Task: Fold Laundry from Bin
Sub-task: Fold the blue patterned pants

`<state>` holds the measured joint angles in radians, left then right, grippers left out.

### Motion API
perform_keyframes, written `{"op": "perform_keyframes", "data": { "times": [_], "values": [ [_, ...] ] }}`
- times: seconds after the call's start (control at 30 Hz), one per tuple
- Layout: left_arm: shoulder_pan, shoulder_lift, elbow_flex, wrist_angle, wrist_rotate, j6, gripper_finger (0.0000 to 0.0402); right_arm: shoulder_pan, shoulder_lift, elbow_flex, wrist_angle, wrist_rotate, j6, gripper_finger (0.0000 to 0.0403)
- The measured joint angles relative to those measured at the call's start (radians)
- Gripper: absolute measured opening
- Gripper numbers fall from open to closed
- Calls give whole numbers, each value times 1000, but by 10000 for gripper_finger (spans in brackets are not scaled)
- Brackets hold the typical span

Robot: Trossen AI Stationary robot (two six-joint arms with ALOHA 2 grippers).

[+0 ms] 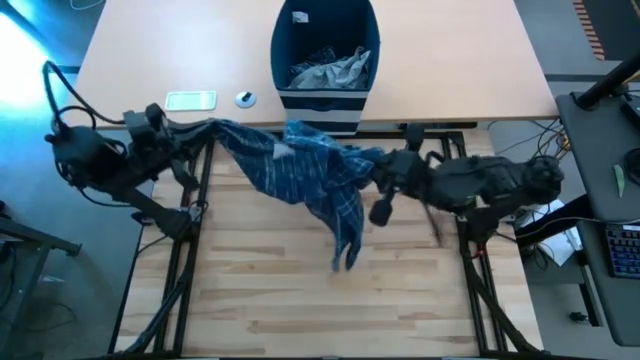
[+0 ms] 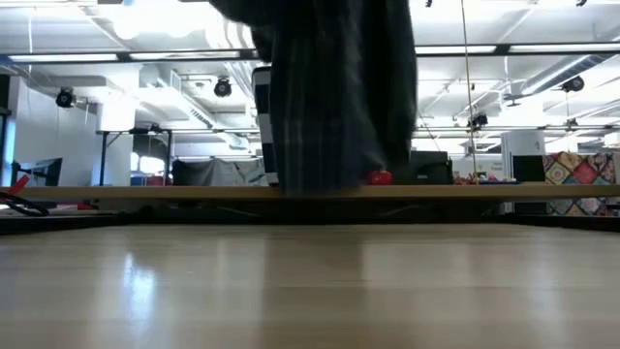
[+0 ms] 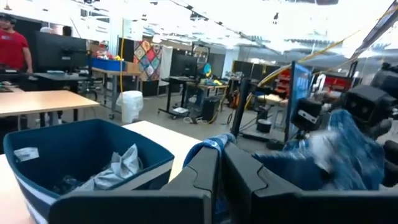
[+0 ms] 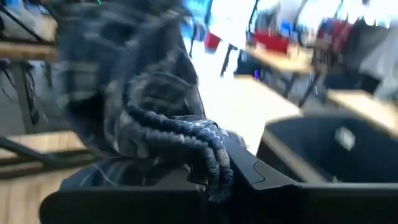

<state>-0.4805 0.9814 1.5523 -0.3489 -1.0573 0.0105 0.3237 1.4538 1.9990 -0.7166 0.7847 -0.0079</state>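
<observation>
A blue-and-white plaid garment [image 1: 300,165] is raised above the wooden table and spans between my two grippers. My left gripper [image 1: 205,128] is shut on its left end, my right gripper [image 1: 378,168] on its right end. From the middle a long part [image 1: 345,235] hangs down; in the low view it shows as a dark curtain [image 2: 339,97], and I cannot tell whether its bottom touches the table. The navy bin [image 1: 325,50] stands on the far table with a grey garment [image 1: 335,70] lying inside. My left gripper pinches a bunched blue edge of the garment [image 3: 214,146] between its two fingers [image 3: 193,180]; they point about level toward the table's right. The cloth runs away from it, raised off the table. My right gripper holds a gathered, ribbed edge of the garment [image 4: 208,146] between its fingers [image 4: 261,177], which point about level toward the table's left. Bunched cloth heaps over the fingers and hides how many layers are caught.
On the far table left of the bin lie a pale card [image 1: 190,100] and a small round object [image 1: 245,98]. Dark frame rails [image 1: 190,250] run along both sides of the wooden table. A person in a red shirt [image 3: 12,50] stands far off in the room.
</observation>
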Motion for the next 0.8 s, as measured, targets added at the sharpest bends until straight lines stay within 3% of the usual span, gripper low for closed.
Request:
{"op": "perform_keyframes", "data": {
  "times": [0.17,0.37,0.6,0.7,0.8],
  "values": [
    [1,8,-7,1,-43,-5,0,-28,13,-1,-89,-26,98,49],
    [6,8,-10,-62,-55,-68,0,-91,49,-19,-107,-180,165,83],
    [8,5,-11,-246,-115,-235,0,-151,89,-24,-154,-413,199,20],
    [8,-8,-11,-307,-157,-287,0,-161,85,-24,-153,-497,181,14],
    [20,-13,-11,-361,-178,-346,0,-165,75,-24,-157,-498,172,14]
  ]
}}
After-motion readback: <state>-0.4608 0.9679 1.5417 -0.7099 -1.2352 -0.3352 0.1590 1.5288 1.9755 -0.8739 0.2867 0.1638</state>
